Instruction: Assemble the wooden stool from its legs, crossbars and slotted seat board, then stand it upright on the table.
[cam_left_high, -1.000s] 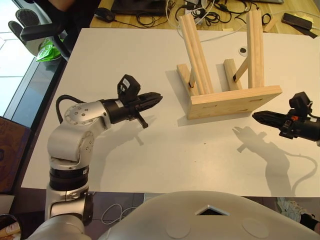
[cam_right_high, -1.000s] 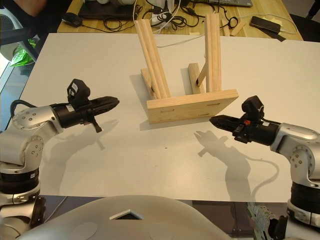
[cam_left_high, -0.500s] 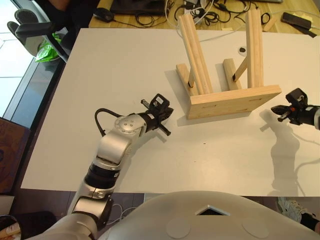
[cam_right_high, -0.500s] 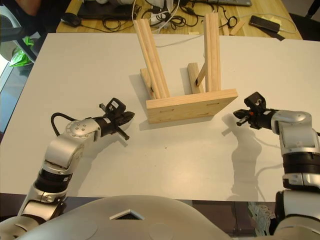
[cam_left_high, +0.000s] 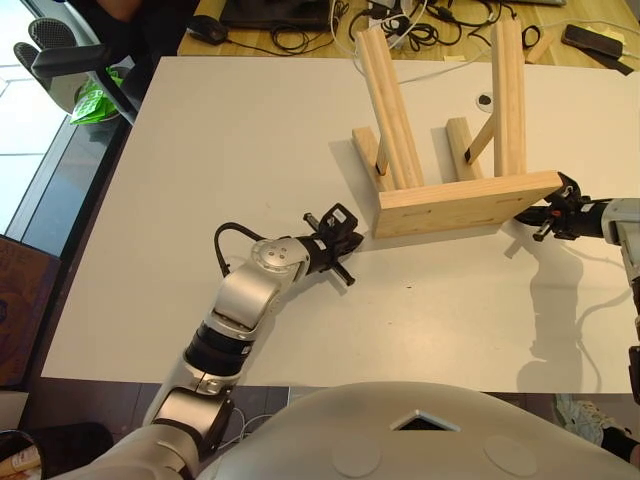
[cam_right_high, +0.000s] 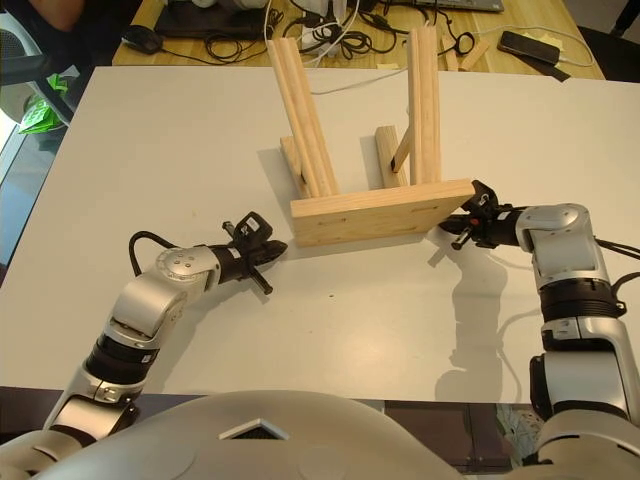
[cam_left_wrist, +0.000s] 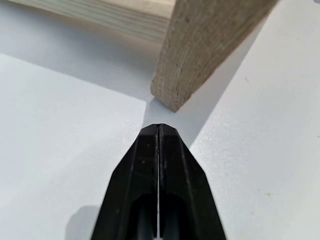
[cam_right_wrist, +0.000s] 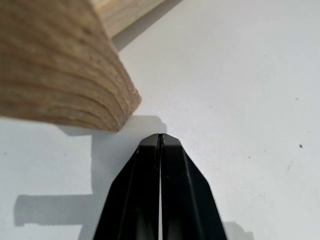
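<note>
Head view: the stool (cam_left_high: 392, 115) seems assembled but lies tipped on the table (cam_left_high: 250, 140), seat board (cam_left_high: 470, 203) on edge; uprighting remains. Left wrist: left gripper (cam_left_wrist: 158, 127) closed, empty, just short of one board corner. Right wrist: right gripper (cam_right_wrist: 160, 137) likewise, opposite corner.

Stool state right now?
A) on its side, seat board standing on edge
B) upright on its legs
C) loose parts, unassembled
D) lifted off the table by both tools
A: the stool lies on its side on the table, its seat board standing on one long edge. The left tool and right tool are shut, tips close to the board's lower corners.
</note>
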